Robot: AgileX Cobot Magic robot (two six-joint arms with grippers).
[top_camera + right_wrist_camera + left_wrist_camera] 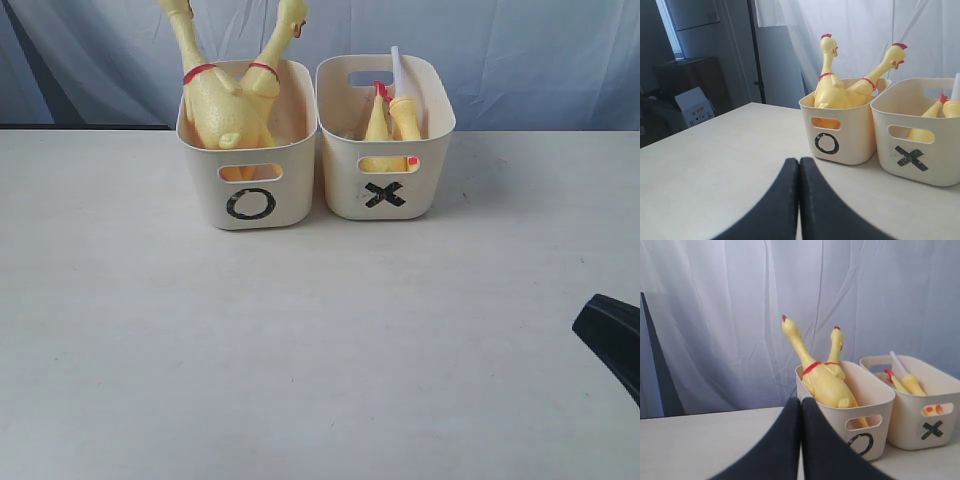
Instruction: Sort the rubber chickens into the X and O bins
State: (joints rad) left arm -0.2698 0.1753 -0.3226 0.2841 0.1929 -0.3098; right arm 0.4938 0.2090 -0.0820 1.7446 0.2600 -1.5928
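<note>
Two fat yellow rubber chickens [225, 95] stand head-up in the O bin [250, 185], their necks poking above its rim. Two slimmer chickens [392, 118] lie inside the X bin [385, 185] beside it. The same bins show as the O bin [867, 425] and X bin [935, 420] in the left wrist view, and as the O bin [840, 135] and X bin [920, 145] in the right wrist view. My left gripper [801, 401] is shut and empty, short of the O bin. My right gripper [799, 161] is shut and empty, and shows as a dark tip [610, 340] at the exterior view's right edge.
The pale table [300, 350] stretches in front of both bins. A white curtain [520, 50] hangs behind them. A white strip [397, 68] sticks up from the X bin. In the right wrist view, boxes [692, 107] and dark furniture stand beyond the table's far side.
</note>
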